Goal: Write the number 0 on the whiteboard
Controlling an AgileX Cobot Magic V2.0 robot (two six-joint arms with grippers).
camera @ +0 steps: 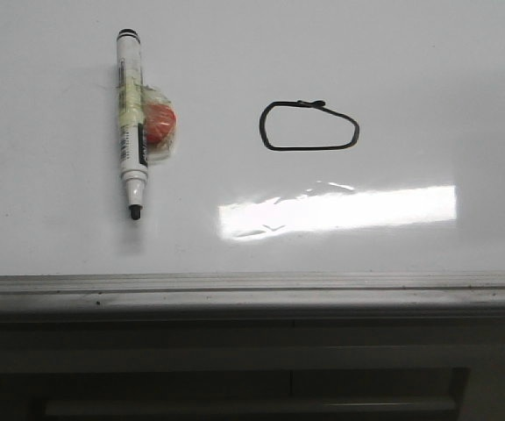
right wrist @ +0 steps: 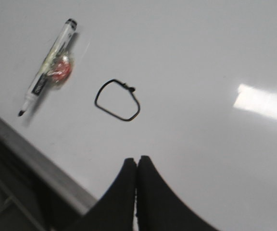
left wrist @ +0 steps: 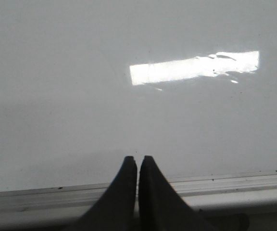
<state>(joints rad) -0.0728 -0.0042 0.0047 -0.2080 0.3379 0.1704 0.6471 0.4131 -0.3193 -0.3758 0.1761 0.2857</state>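
The number 0 [camera: 309,126] is a thin black flattened loop drawn on the glossy whiteboard [camera: 410,70], right of centre, with a small tick at its top. It also shows in the right wrist view [right wrist: 118,100]. A white marker [camera: 131,123] with a black uncapped tip lies on the board at the left, pointing toward the near edge, with a red ball taped to it. My left gripper [left wrist: 138,158] is shut and empty above the board's near rail. My right gripper [right wrist: 137,159] is shut and empty, short of the 0. Neither gripper shows in the front view.
A grey metal rail [camera: 252,283] runs along the board's near edge. A bright rectangular glare [camera: 340,210] lies on the board between the 0 and the rail. The red ball [camera: 158,125] sits in clear tape beside the marker.
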